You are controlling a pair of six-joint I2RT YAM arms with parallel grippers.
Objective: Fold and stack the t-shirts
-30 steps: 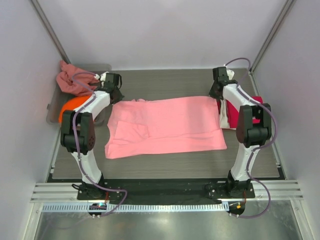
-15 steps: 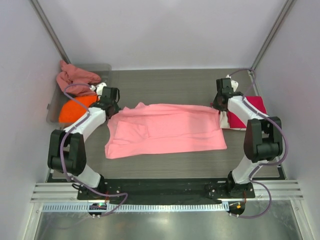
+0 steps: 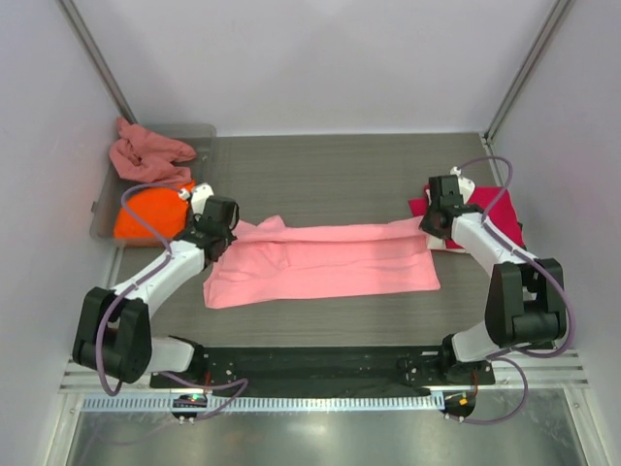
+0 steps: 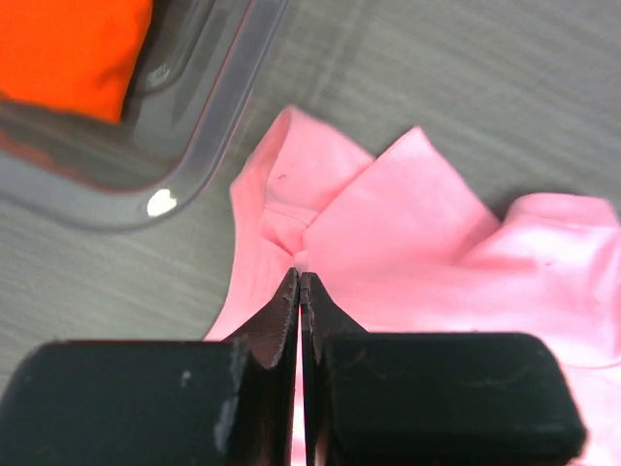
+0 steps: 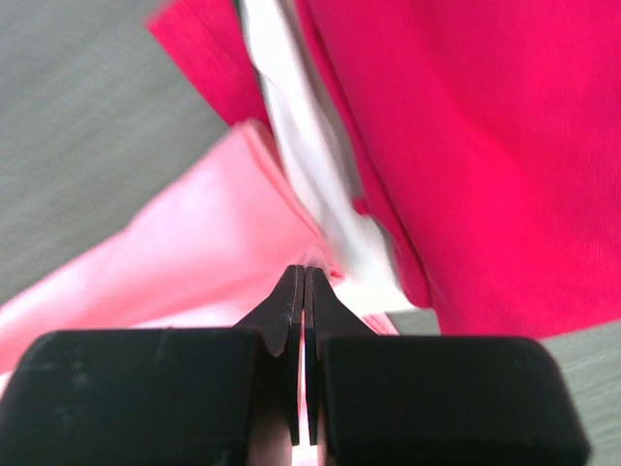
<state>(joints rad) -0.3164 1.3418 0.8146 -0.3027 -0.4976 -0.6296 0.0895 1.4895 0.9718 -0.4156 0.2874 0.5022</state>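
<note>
Pinching the far edge of the light pink t-shirt (image 3: 330,264), the left gripper (image 4: 300,276) and right gripper (image 5: 304,271) each have 2 fingers pressed together on cloth. The shirt lies as a long band across the table (image 3: 330,175). A crimson red t-shirt (image 3: 497,208) sits just beside the right gripper. An orange t-shirt (image 3: 146,217) and a dusty rose t-shirt (image 3: 146,153) fill the grey tray (image 3: 100,206).

Plain light pink t-shirt (image 3: 330,260)
</note>
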